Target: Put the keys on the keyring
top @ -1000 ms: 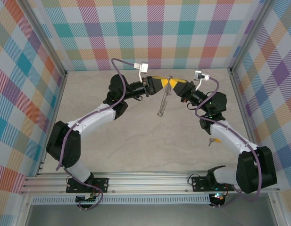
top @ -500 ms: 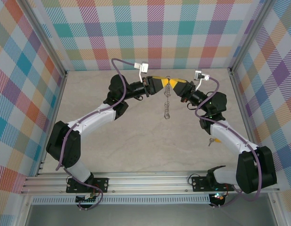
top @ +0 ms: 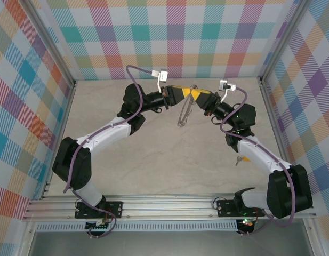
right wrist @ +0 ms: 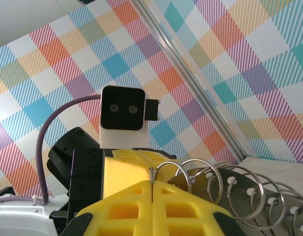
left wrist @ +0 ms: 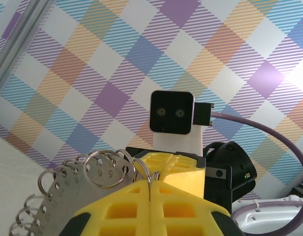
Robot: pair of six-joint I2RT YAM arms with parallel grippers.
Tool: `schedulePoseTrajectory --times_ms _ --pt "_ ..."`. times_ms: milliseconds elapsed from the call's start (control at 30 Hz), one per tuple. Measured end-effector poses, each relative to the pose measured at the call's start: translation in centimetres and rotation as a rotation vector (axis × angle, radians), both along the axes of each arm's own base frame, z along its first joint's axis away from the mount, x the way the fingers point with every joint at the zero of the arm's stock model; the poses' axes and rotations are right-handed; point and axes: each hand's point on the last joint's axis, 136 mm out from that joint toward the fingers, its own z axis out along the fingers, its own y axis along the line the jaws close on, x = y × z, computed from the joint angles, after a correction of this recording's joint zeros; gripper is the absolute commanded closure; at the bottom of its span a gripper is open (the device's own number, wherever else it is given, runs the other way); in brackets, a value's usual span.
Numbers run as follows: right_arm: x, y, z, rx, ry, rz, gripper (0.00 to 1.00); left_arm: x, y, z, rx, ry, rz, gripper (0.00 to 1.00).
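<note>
The keyring (top: 183,113) is a silvery plate strung with several small wire rings. It hangs in the air at the back middle, slanting down to the left. My left gripper (top: 186,93) and right gripper (top: 194,94) meet tip to tip at its top end. In the left wrist view the yellow fingers (left wrist: 126,206) are shut on one wire loop of the keyring (left wrist: 87,182). In the right wrist view the right gripper (right wrist: 152,183) is shut on a loop of the keyring (right wrist: 239,191). One tiny key (top: 238,159) lies on the table beside the right forearm.
Checked walls with metal posts close in the table (top: 153,160) on three sides. An aluminium rail (top: 169,205) runs along the near edge by the arm bases. Both forearms arch over the back half of the table.
My left gripper has closed onto the keyring's top loop. The hanging keyring swung from straight down to a shorter slant toward the left. Neither arm has shifted noticeably.
</note>
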Motion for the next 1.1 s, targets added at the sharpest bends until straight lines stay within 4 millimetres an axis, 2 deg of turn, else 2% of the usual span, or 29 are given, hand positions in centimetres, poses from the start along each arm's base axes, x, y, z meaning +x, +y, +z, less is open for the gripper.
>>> schedulePoseTrajectory --times_ms 67,200,700,867,1033,1067,1100 --pt "0.15 -0.02 -0.18 -0.002 0.011 -0.003 1.0 0.08 -0.04 -0.18 0.01 -0.005 0.004 0.93" --pt "0.21 0.01 -0.38 -0.007 0.021 -0.005 1.0 0.15 -0.09 -0.47 0.023 -0.01 0.008 0.89" --pt "0.22 0.03 -0.44 -0.01 0.023 -0.006 1.0 -0.08 0.1 -0.58 0.004 -0.023 0.009 0.91" --pt "0.21 0.03 -0.39 -0.009 0.022 -0.008 1.0 -0.23 0.28 -0.48 -0.008 -0.023 0.011 1.0" --pt "0.12 0.11 -0.37 -0.011 0.018 -0.006 1.0 -0.35 0.39 -0.4 -0.007 -0.027 0.014 1.0" --pt "0.08 0.13 -0.36 -0.013 0.016 -0.006 0.91 -0.39 0.42 -0.38 -0.004 -0.037 0.017 1.0" --pt "0.06 0.12 -0.43 -0.016 0.022 -0.007 0.74 -0.43 0.43 -0.5 0.008 -0.048 0.02 1.0"
